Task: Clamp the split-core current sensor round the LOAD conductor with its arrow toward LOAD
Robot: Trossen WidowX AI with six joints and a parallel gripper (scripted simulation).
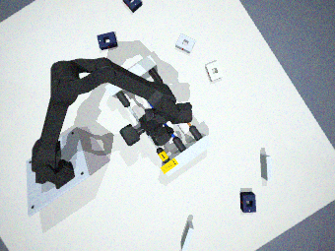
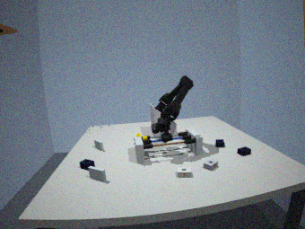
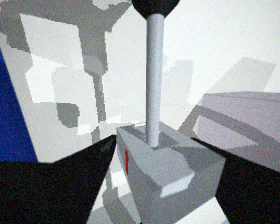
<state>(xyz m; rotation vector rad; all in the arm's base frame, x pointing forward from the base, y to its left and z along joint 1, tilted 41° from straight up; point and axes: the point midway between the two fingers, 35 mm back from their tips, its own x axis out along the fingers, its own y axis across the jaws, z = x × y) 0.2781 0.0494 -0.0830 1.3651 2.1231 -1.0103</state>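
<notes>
The grey sensor (image 3: 175, 175) is between my gripper's black fingers. My gripper (image 3: 152, 140) is shut on it. A grey conductor (image 3: 154, 75) runs from a black sleeve into the sensor's window. A red mark (image 3: 127, 162) is on the sensor's left side; its direction is unclear. I cannot tell whether the sensor is latched. In the top view the arm hides the sensor over the rack (image 1: 192, 156) (image 2: 139, 152). A yellow marker (image 1: 168, 165) is on the rack's near end, beside a yellow tag (image 1: 163, 156) on one sleeve; its lettering is too blurred to read surely.
A blue conductor (image 3: 12, 110) passes close to the left finger. Dark blue blocks (image 1: 132, 0) (image 1: 107, 40) (image 1: 248, 202) and pale blocks (image 1: 185, 42) (image 1: 214, 71) lie around the rack. Upright grey plates (image 1: 265, 165) (image 1: 187, 233) stand beyond its marked end.
</notes>
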